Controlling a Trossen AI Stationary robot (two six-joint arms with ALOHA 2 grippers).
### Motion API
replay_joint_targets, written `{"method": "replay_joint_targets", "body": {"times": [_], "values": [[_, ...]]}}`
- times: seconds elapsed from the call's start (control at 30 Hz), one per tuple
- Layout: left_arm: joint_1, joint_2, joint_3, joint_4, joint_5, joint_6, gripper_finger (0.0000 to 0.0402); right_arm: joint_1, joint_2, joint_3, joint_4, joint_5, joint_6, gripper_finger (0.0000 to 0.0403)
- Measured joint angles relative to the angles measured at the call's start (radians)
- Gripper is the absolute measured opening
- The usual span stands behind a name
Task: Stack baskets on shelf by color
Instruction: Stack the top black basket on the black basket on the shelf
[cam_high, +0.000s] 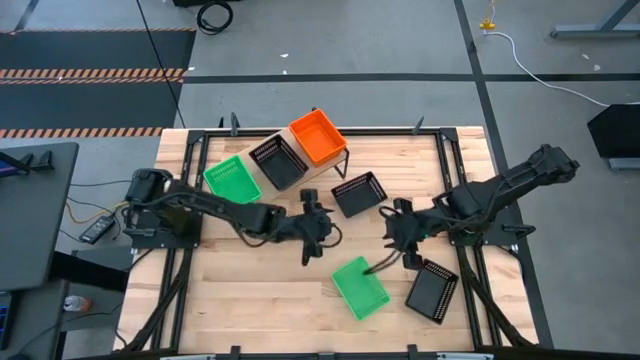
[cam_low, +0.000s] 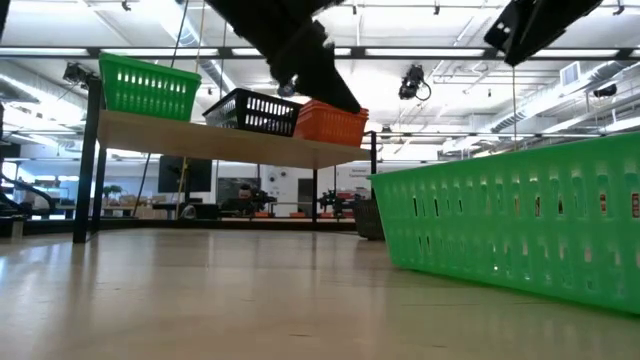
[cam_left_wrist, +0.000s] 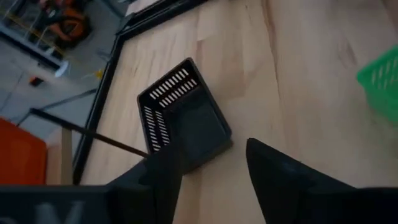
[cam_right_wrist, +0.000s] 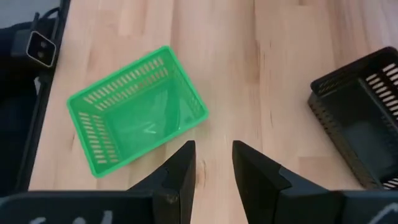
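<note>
High view: your left pincer (cam_high: 317, 222) hangs released, empty black basket (cam_high: 358, 193) just ahead; right pincer (cam_high: 393, 232) parted, empty green mesh basket (cam_high: 359, 287) near.

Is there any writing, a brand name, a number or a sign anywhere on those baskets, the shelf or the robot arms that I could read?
No readable text shows in any view.
The green basket, the black basket and the orange basket: plain, no labels.
The shelf: bare wood, no marking.
The arms and the left hand: no lettering visible.
The room behind in the low view: any signs are too small to read.
</note>
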Motion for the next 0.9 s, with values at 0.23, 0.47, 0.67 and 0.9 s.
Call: {"method": "replay_joint_targets", "body": {"times": [0.23,0.47,0.67,0.9], "values": [[0.076,0.036,0.103,-0.129,0.074,0.147,0.0226,0.092,0.001,0.000,-0.002,0.069,0.005,0.0113],[0.131,0.203,0.337,-0.426,0.070,0.214,0.0248,0.149,0.001,-0.001,-0.001,0.084,0.038,0.0113],[0.136,0.321,0.411,-0.441,0.023,0.369,0.0249,0.202,0.001,-0.001,-0.007,0.096,0.066,0.0113],[0.141,0.378,0.414,-0.400,0.003,0.443,0.0249,0.241,0.001,-0.014,-0.013,0.099,0.087,0.0113]]}}
